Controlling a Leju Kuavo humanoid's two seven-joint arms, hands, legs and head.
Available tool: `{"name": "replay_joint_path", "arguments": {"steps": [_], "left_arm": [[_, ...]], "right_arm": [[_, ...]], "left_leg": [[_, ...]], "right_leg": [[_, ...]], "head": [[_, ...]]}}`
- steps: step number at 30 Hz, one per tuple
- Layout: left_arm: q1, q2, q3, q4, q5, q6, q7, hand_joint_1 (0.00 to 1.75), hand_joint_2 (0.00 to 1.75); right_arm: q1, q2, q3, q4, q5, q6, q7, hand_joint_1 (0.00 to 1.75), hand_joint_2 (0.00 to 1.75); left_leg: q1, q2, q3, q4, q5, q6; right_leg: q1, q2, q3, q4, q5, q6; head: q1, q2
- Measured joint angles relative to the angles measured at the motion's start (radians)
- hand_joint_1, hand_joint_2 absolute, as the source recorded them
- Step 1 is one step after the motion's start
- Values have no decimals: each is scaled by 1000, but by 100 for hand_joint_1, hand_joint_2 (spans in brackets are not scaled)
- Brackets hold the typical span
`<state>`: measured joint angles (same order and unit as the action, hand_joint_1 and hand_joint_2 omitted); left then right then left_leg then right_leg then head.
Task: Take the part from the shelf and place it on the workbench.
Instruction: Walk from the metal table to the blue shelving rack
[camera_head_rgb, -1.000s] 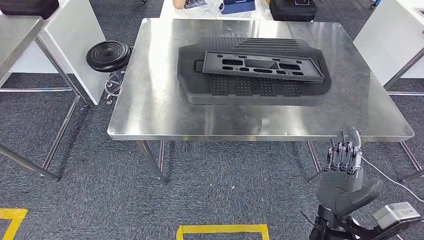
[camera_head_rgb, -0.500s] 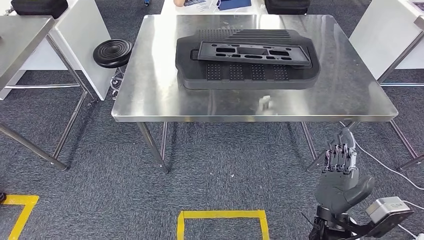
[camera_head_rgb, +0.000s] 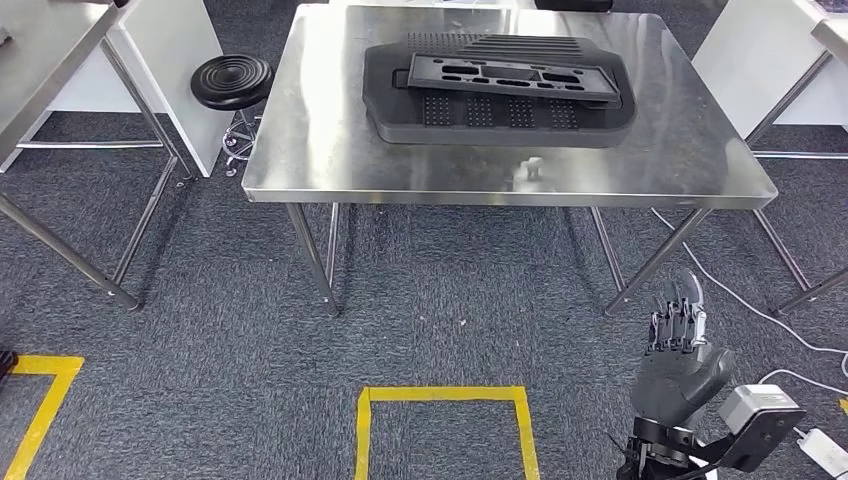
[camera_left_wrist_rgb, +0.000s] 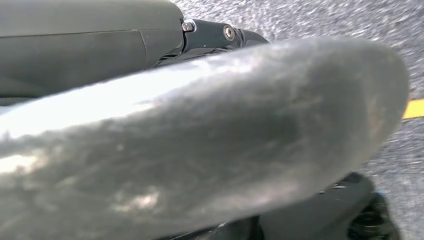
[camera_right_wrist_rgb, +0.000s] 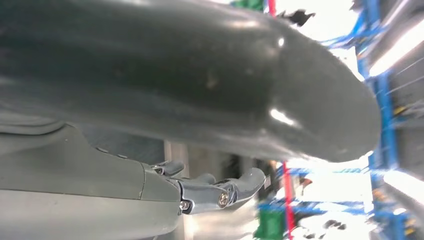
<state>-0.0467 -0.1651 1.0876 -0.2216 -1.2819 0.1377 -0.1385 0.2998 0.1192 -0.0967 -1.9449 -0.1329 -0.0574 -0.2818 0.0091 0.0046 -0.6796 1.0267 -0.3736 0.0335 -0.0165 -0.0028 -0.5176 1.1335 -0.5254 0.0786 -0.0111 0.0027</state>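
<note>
My right hand (camera_head_rgb: 680, 350) hangs low at the near right, fingers straight and apart, grasping nothing. The part (camera_head_rgb: 512, 78) lies flat on a dark tray (camera_head_rgb: 400, 120) on the far counter (camera_head_rgb: 310, 150). My left hand (camera_left_wrist_rgb: 200, 145): I cannot tell.

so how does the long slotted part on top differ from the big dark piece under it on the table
The slotted part is a narrow, thin bar pierced by elongated cutouts; the large panel beneath it is far wider and thicker, with perforated patches and a ribbed area. The part rests on the panel, while the panel sits directly on the steel table. Both are dark matte grey-black.
</note>
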Motion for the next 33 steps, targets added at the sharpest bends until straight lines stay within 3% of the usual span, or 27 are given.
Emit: {"name": "replay_joint_path", "arguments": {"steps": [2,3,5,6,7,9,10,11,12,13,15,16,17,18,20,22,24,25,26,27,28,30,31,33], "left_arm": [[-1,0,0,0,-7,0,0,0,0],[0,0,0,0,-10,0,1,0,0],[1,2,0,0,-18,0,1,0,0],[2,3,0,0,-22,0,2,0,0],[4,4,0,0,-26,0,4,0,0],[6,6,0,1,-31,-1,7,0,0],[6,7,0,1,-33,-1,8,0,0],[6,8,0,1,-34,-1,8,0,0],[6,9,0,1,-35,-1,8,0,0],[6,9,0,1,-36,-1,8,0,0],[4,11,0,1,-40,-1,8,0,0],[2,11,0,1,-43,0,8,0,0],[0,12,0,1,-46,0,8,0,0],[-1,12,0,1,-49,-1,8,0,0],[-2,13,0,2,-55,-2,8,0,0],[-5,14,0,3,-62,-3,8,0,0],[-8,15,-1,3,-66,-4,7,0,0],[-9,15,-1,3,-68,-4,7,0,0],[-9,16,-1,3,-68,-5,7,0,0],[-9,16,-1,4,-68,-5,7,0,0],[-9,17,-1,4,-69,-5,7,0,0],[-10,17,-1,4,-69,-5,7,0,0],[-10,17,-1,4,-69,-5,7,0,0],[-11,19,-1,4,-70,-5,7,0,0]], "right_arm": [[-6,5,-18,38,20,-10,16,0,0],[-10,9,-29,65,29,-14,24,0,0],[-19,19,-59,137,49,-20,37,0,0],[-26,24,-77,182,63,-22,41,0,0],[-34,29,-95,231,78,-23,40,0,0],[-47,36,-132,324,102,-19,29,0,0],[-52,39,-148,363,109,-16,24,0,0],[-56,42,-161,396,114,-14,21,0,0],[-60,44,-172,422,120,-13,21,0,0],[-64,46,-183,446,131,-14,26,0,0],[-78,50,-206,495,164,-19,41,0,0],[-89,50,-220,531,188,-23,44,0,0],[-104,50,-237,579,217,-29,38,0,0],[-122,47,-254,637,250,-38,25,0,0],[-163,35,-292,783,330,-64,-15,0,0],[-203,19,-327,939,397,-96,-51,0,0],[-236,3,-356,1082,438,-129,-72,0,0],[-251,-5,-368,1149,451,-142,-80,0,0],[-266,-12,-378,1208,457,-150,-86,0,0],[-279,-18,-387,1261,462,-154,-90,0,0],[-290,-23,-395,1306,464,-156,-94,0,0],[-307,-31,-406,1368,469,-157,-99,0,0],[-317,-34,-409,1391,470,-157,-101,0,0],[-333,-39,-415,1430,472,-159,-103,0,0]], "left_leg": [[-2,-1,-9,-4,27,-11],[-2,-1,-9,-11,41,-18],[1,-3,-12,-23,58,-31],[2,-4,-20,-16,38,-36],[3,-5,-31,10,-1,-39],[4,-7,-61,124,-113,-44],[4,-7,-73,193,-148,-47],[4,-8,-74,246,-159,-49],[4,-8,-61,269,-147,-49],[4,-8,-27,253,-123,-47],[3,-9,81,133,-107,-40],[2,-10,126,67,-116,-37],[-1,-11,152,21,-129,-33],[-5,-12,159,0,-136,-27],[-6,-9,147,-13,-119,-11],[-2,-6,129,-23,-94,6],[-1,-7,102,-26,-70,15],[-1,-6,87,-26,-59,16],[-1,-5,72,-25,-47,14],[0,-4,56,-25,-35,12],[0,-3,41,-25,-23,9],[1,-3,13,-24,2,-1],[-1,-2,3,-24,14,-7],[-3,0,-5,-30,41,-19]], "right_leg": [[5,1,96,-143,-21,-17],[9,2,113,-178,-31,-26],[7,2,94,-182,-14,-40],[3,1,82,-182,-3,-50],[-1,-1,70,-184,11,-59],[-1,-4,42,-182,36,-72],[0,-5,29,-179,47,-73],[2,-6,14,-174,57,-73],[4,-6,-1,-167,65,-71],[4,-6,-17,-158,72,-69],[6,-5,-46,-139,82,-62],[7,-5,-57,-133,87,-56],[9,-5,-65,-130,94,-50],[9,-5,-71,-130,103,-42],[7,-4,-80,-131,115,-28],[7,-2,-103,-97,78,-28],[4,0,-139,6,-5,-39],[3,0,-154,69,-40,-40],[1,0,-158,115,-56,-34],[-1,0,-148,133,-52,-23],[-4,0,-120,116,-33,-9],[-9,0,-18,-5,2,9],[-8,3,36,-84,1,6],[-3,9,88,-177,-12,-9]], "head": [[-3,0],[-4,0],[-3,0],[-2,0],[-3,0],[-5,0],[-6,0],[-6,0],[-5,0],[-6,0],[-6,0],[-5,0],[-5,0],[-5,0],[-6,0],[-3,0],[1,0],[2,0],[2,0],[2,0],[2,0],[3,0],[3,0],[0,0]]}}
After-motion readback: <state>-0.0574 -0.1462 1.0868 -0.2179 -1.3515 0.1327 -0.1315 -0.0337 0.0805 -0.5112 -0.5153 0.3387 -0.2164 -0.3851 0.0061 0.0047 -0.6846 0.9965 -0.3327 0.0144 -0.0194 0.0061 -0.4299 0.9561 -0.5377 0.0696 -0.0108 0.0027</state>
